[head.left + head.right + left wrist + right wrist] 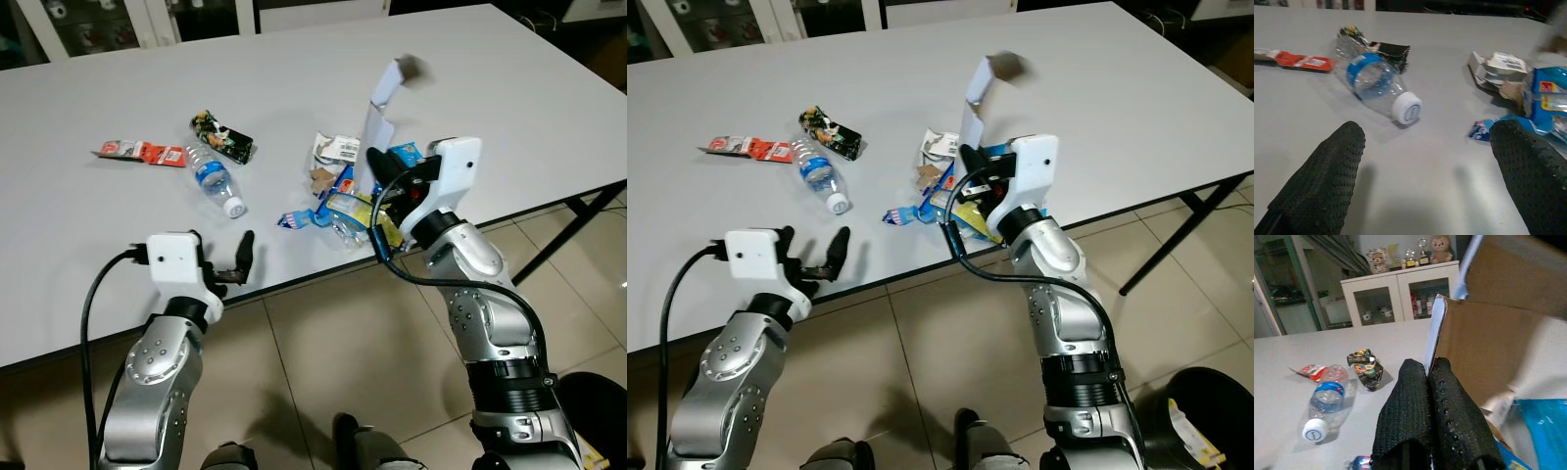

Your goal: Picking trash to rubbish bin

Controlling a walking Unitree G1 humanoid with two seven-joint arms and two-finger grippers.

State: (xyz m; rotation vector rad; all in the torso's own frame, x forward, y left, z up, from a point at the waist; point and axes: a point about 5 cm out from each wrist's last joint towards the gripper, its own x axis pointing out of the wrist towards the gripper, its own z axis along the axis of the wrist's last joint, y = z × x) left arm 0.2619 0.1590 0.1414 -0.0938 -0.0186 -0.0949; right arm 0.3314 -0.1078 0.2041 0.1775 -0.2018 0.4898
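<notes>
carton (384, 103): flattened, upright, pinched by right gripper (373, 163)
bottle (216, 180): clear, on its side
wrappers (338, 211): piled on table

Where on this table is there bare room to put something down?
The far half of the table is bare, and so is the near strip between the plastic bottle and the open left gripper. It is crowded around the wrapper pile, where the right gripper pinches a cardboard box.
</notes>
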